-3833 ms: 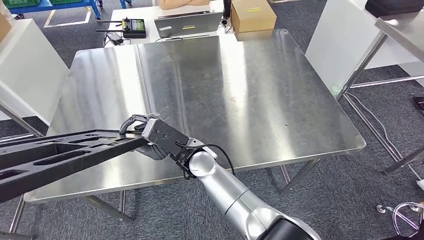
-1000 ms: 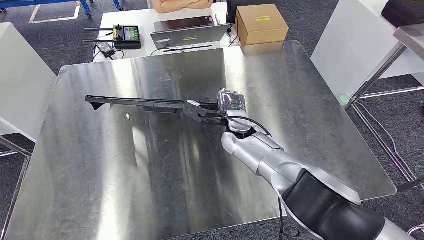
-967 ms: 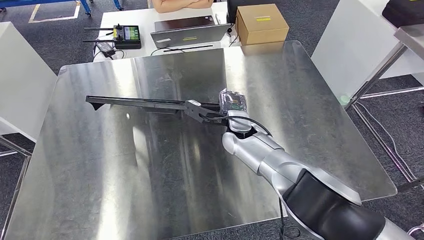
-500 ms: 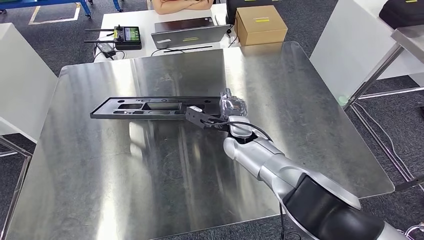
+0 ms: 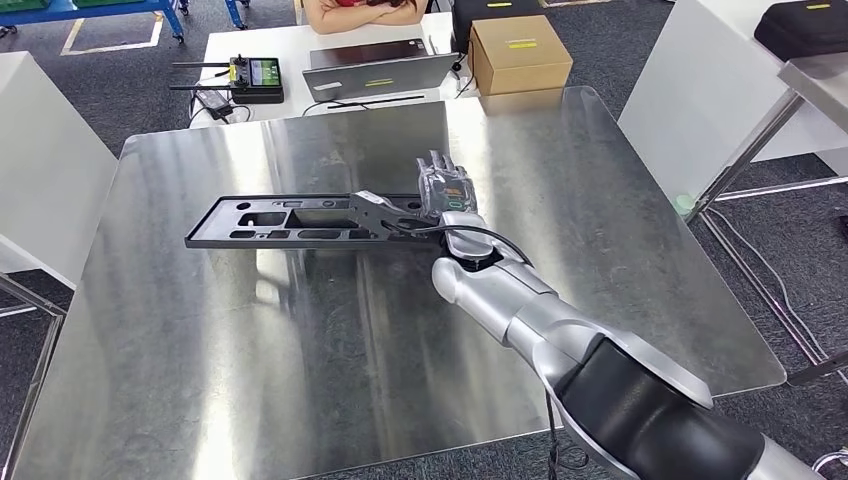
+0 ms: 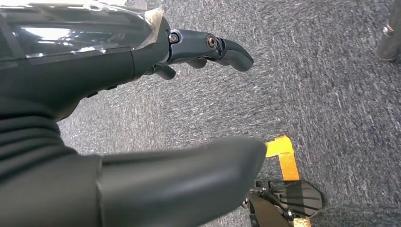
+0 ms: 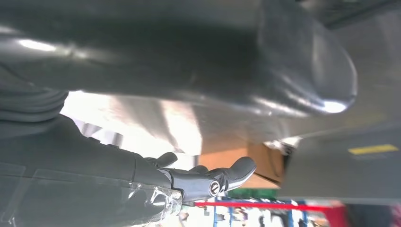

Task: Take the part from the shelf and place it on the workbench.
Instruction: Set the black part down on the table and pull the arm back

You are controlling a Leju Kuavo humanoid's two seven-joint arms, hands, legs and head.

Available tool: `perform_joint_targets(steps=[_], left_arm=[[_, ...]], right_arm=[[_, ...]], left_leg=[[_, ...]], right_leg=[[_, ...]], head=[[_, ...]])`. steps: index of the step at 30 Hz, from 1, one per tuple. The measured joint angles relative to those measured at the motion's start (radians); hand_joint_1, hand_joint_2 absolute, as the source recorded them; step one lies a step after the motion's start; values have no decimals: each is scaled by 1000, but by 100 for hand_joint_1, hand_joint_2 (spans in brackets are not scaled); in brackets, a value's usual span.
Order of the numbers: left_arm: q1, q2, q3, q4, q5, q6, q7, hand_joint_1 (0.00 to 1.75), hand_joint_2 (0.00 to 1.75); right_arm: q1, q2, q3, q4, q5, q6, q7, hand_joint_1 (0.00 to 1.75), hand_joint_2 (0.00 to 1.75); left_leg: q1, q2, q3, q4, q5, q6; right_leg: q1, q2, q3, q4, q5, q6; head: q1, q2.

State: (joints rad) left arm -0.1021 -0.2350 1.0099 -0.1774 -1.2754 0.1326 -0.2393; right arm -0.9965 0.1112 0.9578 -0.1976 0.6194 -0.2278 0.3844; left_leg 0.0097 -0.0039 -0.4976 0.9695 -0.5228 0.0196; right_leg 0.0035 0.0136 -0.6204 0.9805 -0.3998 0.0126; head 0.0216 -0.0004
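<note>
- One steel bench (image 5: 560, 250), square and shiny, takes up most of the head view; grey carpet floor (image 6: 331, 71) lies around it.
- One silver right arm (image 5: 540, 325) reaches from the lower right across the bench toward its middle.
- One long flat black part (image 5: 290, 222) with several cut-out slots lies flat on the bench, left of centre, its long side running left to right.
- One right robot hand (image 5: 425, 200) is at the right end of the part, its fingers (image 5: 372, 203) pointing toward the far edge of the bench. Whether they touch or grip the part I cannot tell; in the right wrist view the fingers (image 7: 227, 177) and thumb stand apart with nothing seen between them.
- One left robot hand (image 6: 142, 94) hangs over the carpet with fingers (image 6: 222, 47) and thumb apart and nothing in it.
- One white table (image 5: 290, 45) stands beyond the bench, with a person's folded arms (image 5: 365, 12) at its far edge.
- One cardboard box (image 5: 520, 52) sits on the white table, with a yellow label on top, too small to read.
- One grey laptop (image 5: 375, 70) sits on the white table, with a small yellow-green sticker, unreadable.
- One black remote controller (image 5: 245, 75) with a lit screen and antennas lies on the white table, left of the laptop.
- One strip of yellow tape (image 6: 283, 156) marks the carpet.
</note>
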Motion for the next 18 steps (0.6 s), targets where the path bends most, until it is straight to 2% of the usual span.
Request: perform_joint_targets(steps=[5,9,12,15,18], left_arm=[[2,0,1,0,3,4,4,0,0],[-1,0,1,0,4,4,38,0,0],[-6,0,3,0,4,5,53,0,0],[-7,0,5,0,3,6,62,0,0],[-9,0,6,0,6,12,75,0,0]], right_arm=[[-22,36,-41,-18,-32,-52,-114,0,0],[-21,82,-150,-64,-130,-108,-332,0,0],[-2,118,-266,-120,-218,-105,-502,0,0],[27,145,-361,-172,-292,-40,-616,0,0],[100,182,-455,-268,-426,147,-800,0,0]], left_leg=[[0,0,1,0,0,0],[0,0,3,0,0,0],[0,0,4,0,0,0],[0,0,5,-1,0,0],[0,1,7,-1,0,0]], right_leg=[[0,0,1,0,0,0],[0,0,2,0,0,0],[1,0,3,0,0,0],[1,0,5,0,0,0],[1,1,6,0,0,0]], head=[[0,0],[0,0],[0,0],[0,0],[0,0]])
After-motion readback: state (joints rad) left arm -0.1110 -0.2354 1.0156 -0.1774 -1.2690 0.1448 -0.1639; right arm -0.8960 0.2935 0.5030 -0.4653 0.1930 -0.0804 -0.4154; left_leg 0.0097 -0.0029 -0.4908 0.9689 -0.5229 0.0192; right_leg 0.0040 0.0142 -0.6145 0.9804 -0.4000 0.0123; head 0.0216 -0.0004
